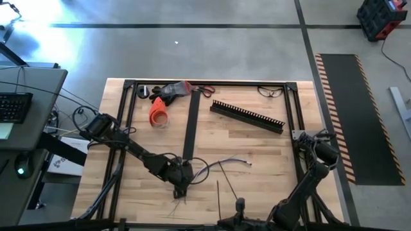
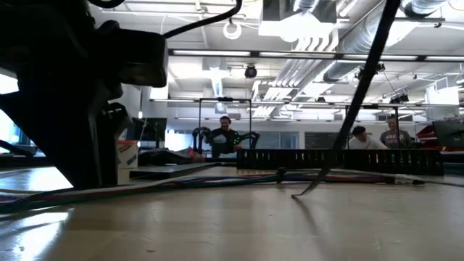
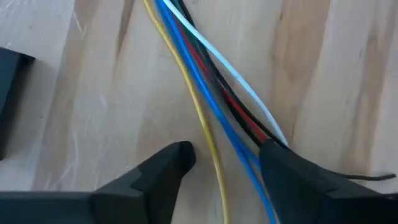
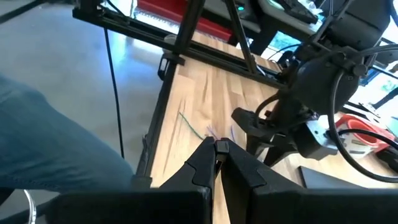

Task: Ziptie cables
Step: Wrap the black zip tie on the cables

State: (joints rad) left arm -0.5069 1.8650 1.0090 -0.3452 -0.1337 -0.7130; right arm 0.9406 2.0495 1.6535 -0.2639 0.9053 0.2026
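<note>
Near the front middle of the wooden tabletop (image 1: 257,154), the left pincer (image 3: 224,158) sits low over the cables (image 3: 205,81), its two dark fingers (image 3: 165,168) spread apart with the bundle running between them. Yellow and blue wires pass through the gap; one finger touches the red and white strands. No grip is visible. Seen from above, the cables (image 1: 215,168) lie on the wood in front of a flat black strip (image 1: 191,122), loose ends splayed toward the front left. Right pincer (image 4: 217,148) waits at the front right of the tabletop, fingers pressed together, holding a thin black zip tie. A black slotted channel (image 1: 247,116) lies farther back, an orange tool (image 1: 158,110) at back left.
</note>
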